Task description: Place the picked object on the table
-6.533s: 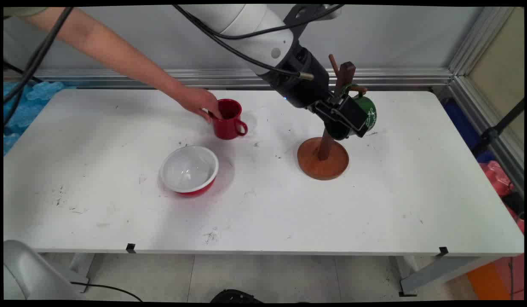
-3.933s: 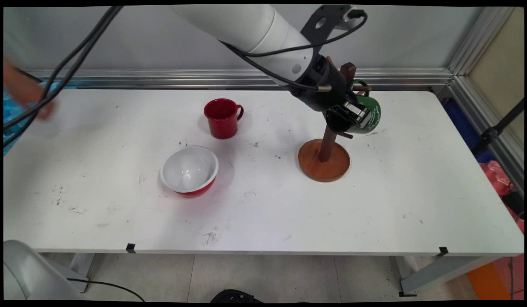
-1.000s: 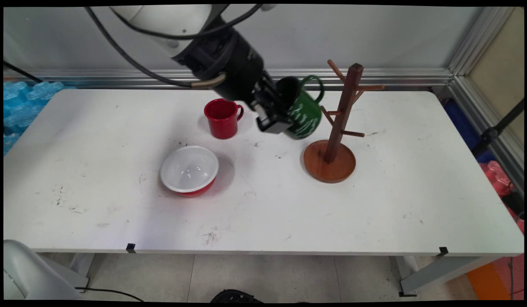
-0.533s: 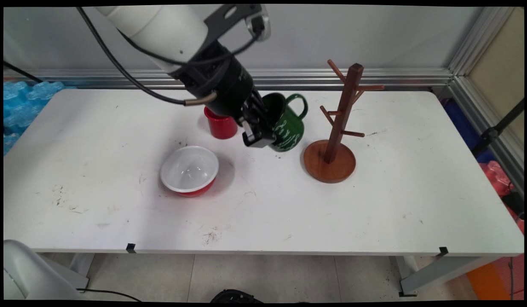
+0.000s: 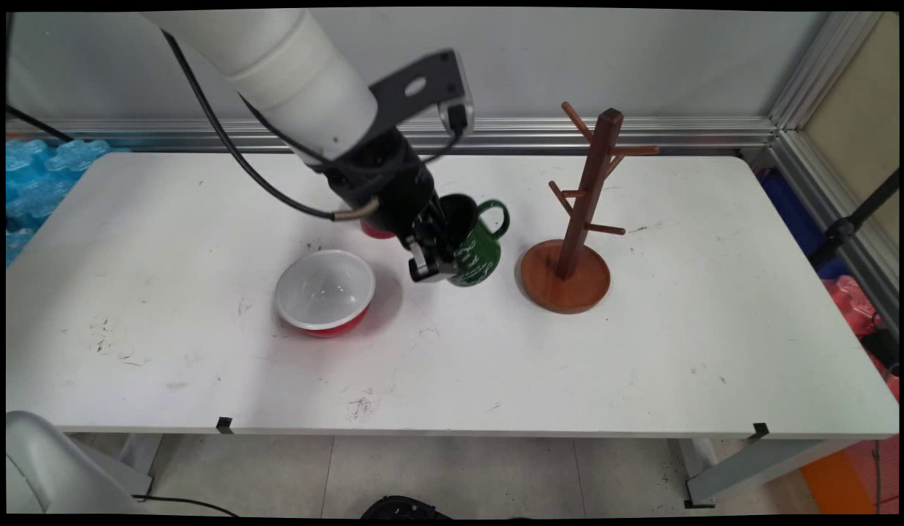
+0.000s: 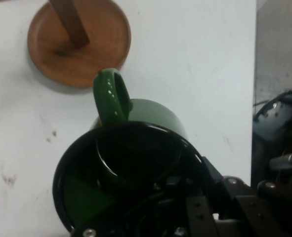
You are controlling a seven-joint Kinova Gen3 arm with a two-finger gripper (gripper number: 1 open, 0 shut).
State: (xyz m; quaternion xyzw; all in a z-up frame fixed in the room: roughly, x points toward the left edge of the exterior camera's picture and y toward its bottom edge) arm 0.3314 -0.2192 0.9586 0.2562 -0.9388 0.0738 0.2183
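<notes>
Main view shows the black gripper (image 5: 431, 252) pinching the rim of a green mug (image 5: 472, 247), one finger inside the mouth and the other on the outer wall, so the jaws are clamped on the mug's wall. The mug is tilted, its mouth turned up and towards the arm, its handle pointing to the right towards the wooden mug tree (image 5: 577, 212). It sits low over the white table (image 5: 642, 343), between the red-and-white bowl (image 5: 324, 292) and the tree's round base; whether its bottom touches the table is hard to say from here. The bowl stands upright, near the mug on its left, apart from it. A red cup (image 5: 375, 231) is mostly hidden behind the arm (only a sliver of red shows).

In the hand view the mug (image 6: 150, 128) fills the lower middle, its dark mouth facing the camera and its green handle rising towards the tree's base (image 6: 101, 44), which lies just beyond it on the table (image 6: 195, 59).
</notes>
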